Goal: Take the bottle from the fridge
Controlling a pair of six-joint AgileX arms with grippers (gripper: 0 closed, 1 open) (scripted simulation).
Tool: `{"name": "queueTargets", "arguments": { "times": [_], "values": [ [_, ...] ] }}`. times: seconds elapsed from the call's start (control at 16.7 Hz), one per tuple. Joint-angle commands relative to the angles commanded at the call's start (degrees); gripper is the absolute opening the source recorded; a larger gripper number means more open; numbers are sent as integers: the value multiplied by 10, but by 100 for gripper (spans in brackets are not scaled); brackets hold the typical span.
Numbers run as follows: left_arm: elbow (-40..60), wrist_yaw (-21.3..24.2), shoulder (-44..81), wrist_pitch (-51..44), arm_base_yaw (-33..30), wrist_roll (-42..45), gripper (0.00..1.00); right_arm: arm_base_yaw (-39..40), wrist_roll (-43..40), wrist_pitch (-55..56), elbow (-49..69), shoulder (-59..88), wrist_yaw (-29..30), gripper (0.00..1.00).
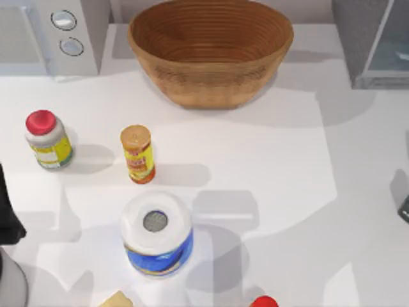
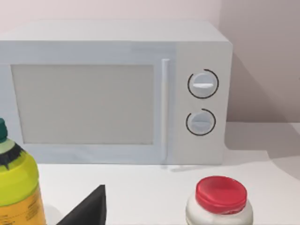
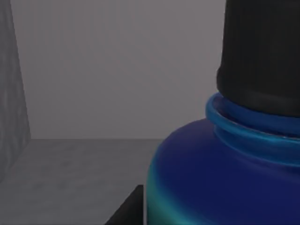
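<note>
White and boxy, sitting at the table's [image 1: 268, 160] far left corner: the microwave [image 1: 51, 32] with two round knobs, filling the left wrist view. Parking at the left edge just below it, the left arm, with a dark wedge of the left gripper [image 2: 86, 210] poking in near a yellow-green bottle [image 2: 16, 187]; impossible to tell whether spread or pressed together. Standing upright a little to the right, the red-capped jar [image 1: 48, 141], then the orange canister [image 1: 137, 153], well apart from each other. Resting nearer the front edge, a white roll with a blue label [image 1: 156, 233]. Sitting at the back centre, a woven basket [image 1: 211, 51]. Occupying the far right corner, the fridge [image 1: 377, 45], dark grey with a pale glassy panel. Looming close in the right wrist view, the bottle [image 3: 225, 173]: deep blue rounded shoulder shading to teal at the lower edge, a brighter blue ring at the neck, a black ribbed cap above. Standing on a dark grey floor with grey walls behind, apparently inside the fridge. Showing beside it, a dark sliver of the right gripper [image 3: 125, 210]; grip impossible to tell.
</note>
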Motion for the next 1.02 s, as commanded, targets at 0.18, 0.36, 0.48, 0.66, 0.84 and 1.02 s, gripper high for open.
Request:
{"name": "queueTargets", "arguments": {
  "times": [0.18,0.36,0.48,0.66,0.84,1.02],
  "values": [
    [0,0,0,0,0,0,100,-2,1,-2,0,-3,0,0],
    [0,0,0,0,0,0,100,-2,1,-35,4,-32,0,0],
    [0,0,0,0,0,0,100,-2,1,-52,6,-47,0,0],
    [0,0,0,0,0,0,100,-2,2,-86,12,-75,-1,0],
    [0,0,0,0,0,0,100,-2,2,-87,12,-76,-1,0],
    [0,0,0,0,0,0,100,-3,2,-81,1,-81,-2,0]
  ]
}}
